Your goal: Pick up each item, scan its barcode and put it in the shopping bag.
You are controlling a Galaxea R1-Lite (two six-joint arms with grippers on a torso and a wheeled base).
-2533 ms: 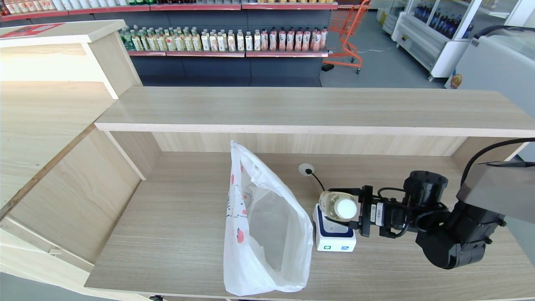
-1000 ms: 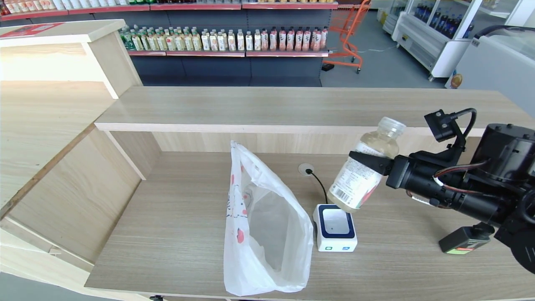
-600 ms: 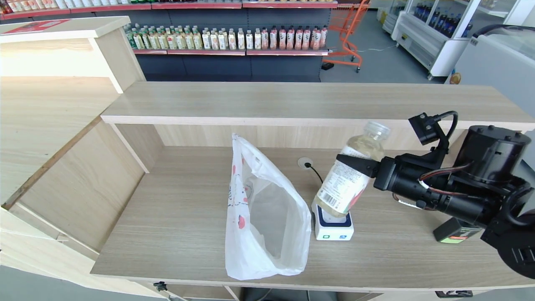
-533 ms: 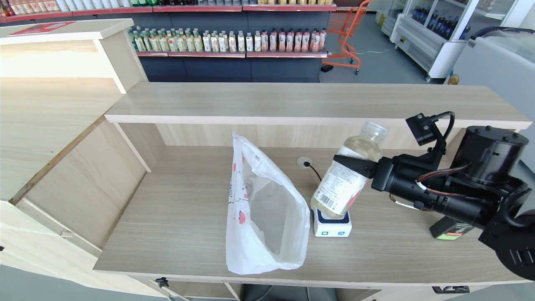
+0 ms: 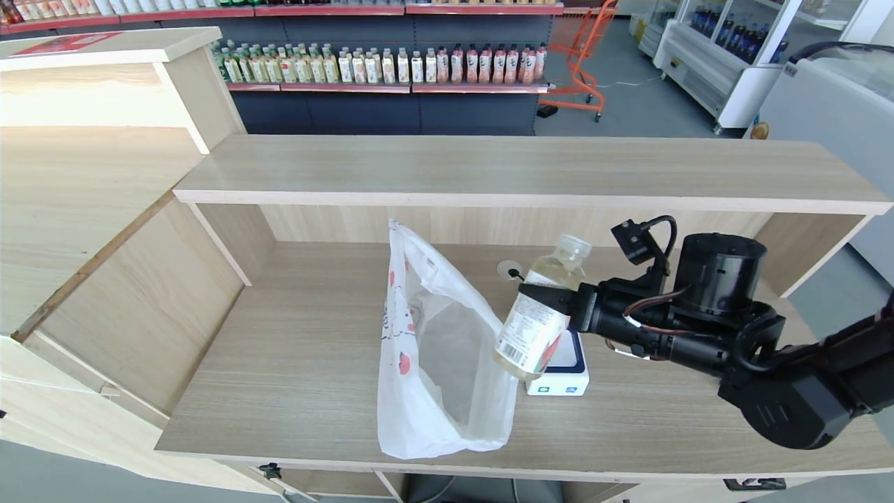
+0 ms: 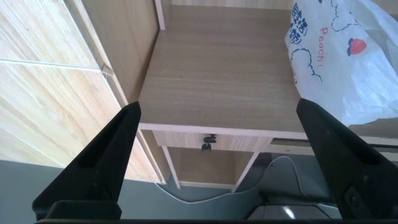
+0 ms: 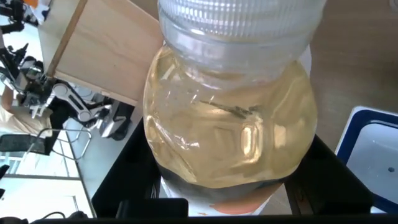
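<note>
Moved: bottle (image 5: 534,328) carried left off the scanner (image 5: 559,381), now over the shopping bag (image 5: 419,391) rim.
Shopping bag: white, mouth open, nothing visible inside.
Scanner: just beside the bag.
Bottle: tilted, pale drink, barcode low; pinched by the right gripper (image 5: 548,299).
Left gripper (image 6: 219,106): jaws spread, empty.
Scan probably done; bagging remains.

Wide bare counter (image 5: 300,363) left of the shopping bag (image 5: 447,356) up to the side panel (image 5: 140,307) and right of the scanner (image 5: 559,381), roofed behind by the overhanging ledge (image 5: 489,168), with the bag-to-scanner gap taken by the tilted bottle (image 5: 534,321) clamped in the right gripper (image 5: 555,299).
</note>
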